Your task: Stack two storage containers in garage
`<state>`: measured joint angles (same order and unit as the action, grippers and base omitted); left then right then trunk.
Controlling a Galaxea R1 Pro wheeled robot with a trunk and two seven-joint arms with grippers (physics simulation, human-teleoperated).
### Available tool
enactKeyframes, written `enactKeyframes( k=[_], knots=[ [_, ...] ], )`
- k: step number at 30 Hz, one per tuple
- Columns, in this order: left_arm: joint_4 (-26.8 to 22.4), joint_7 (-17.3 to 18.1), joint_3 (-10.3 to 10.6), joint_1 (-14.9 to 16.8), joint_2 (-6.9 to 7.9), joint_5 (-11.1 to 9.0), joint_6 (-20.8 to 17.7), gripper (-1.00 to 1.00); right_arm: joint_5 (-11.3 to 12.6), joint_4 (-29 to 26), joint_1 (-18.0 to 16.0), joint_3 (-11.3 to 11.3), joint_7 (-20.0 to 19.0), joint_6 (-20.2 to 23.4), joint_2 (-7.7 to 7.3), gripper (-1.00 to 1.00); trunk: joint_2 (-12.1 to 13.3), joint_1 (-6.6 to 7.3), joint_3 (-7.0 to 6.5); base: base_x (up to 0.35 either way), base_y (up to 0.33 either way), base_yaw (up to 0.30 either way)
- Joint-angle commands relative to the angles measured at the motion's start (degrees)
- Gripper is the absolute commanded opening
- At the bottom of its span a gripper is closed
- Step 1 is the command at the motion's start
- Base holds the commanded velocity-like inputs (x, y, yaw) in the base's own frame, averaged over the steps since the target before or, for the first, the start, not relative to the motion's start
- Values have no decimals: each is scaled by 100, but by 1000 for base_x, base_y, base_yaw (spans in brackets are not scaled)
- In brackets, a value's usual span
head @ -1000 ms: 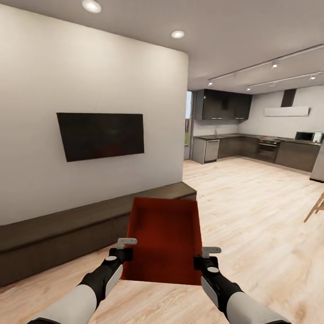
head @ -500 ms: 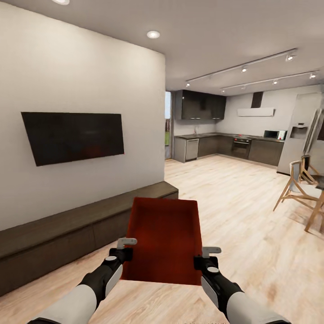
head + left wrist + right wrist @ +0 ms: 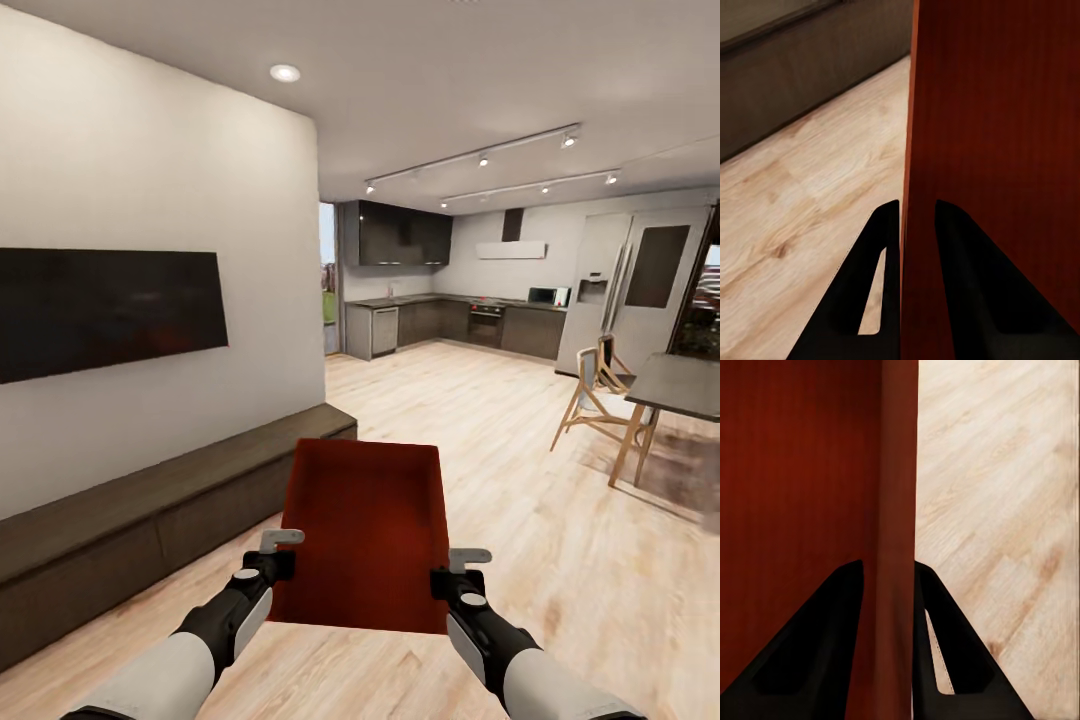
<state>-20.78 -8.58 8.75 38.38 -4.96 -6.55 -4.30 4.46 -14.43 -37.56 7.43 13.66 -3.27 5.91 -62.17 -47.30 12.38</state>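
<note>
Two pincers gripped one red bin (image 3: 365, 530) by its side walls, above the wood floor (image 3: 520, 470): left pincer (image 3: 916, 225), right pincer (image 3: 889, 581). Head view alone showed the TV (image 3: 100, 310) and kitchen (image 3: 450, 320). Bin held nothing.

matt orange-red container (image 3: 365, 530), light wood-plank floor (image 3: 520, 440), dark cabinet (image 3: 150, 510)

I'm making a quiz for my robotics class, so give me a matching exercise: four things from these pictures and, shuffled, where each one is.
Things:
1. storage container
2. TV
3. low cabinet
4. chair

Places:
A. on the white wall
B. beside the dark table
C. held between both grippers
D. on the floor along the wall

Pairs: 1-C, 2-A, 3-D, 4-B
</note>
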Motion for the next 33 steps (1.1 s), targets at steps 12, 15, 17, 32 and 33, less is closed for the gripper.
enactKeyframes(
  k=[12,15,17,32,33],
  knots=[
    [-32,-82,21,3,-5,4,60,-100,125,28,-6,-24,23,-25,15,-100,-6,0,8,0,0,-290],
    [-32,-82,21,3,-5,4,60,-100,125,28,-6,-24,23,-25,15,-100,-6,0,8,0,0,-290],
    [-32,-82,21,3,-5,4,60,-100,125,28,-6,-24,23,-25,15,-100,-6,0,8,0,0,-290],
    [-32,-82,21,3,-5,4,79,-100,125,28,-5,-24,23,-25,15,-100,-6,0,8,0,0,-290],
    [-32,-82,21,3,-5,4,84,-100,125,28,-6,-23,23,-25,15,-100,-6,0,8,0,0,-290]
  ],
)
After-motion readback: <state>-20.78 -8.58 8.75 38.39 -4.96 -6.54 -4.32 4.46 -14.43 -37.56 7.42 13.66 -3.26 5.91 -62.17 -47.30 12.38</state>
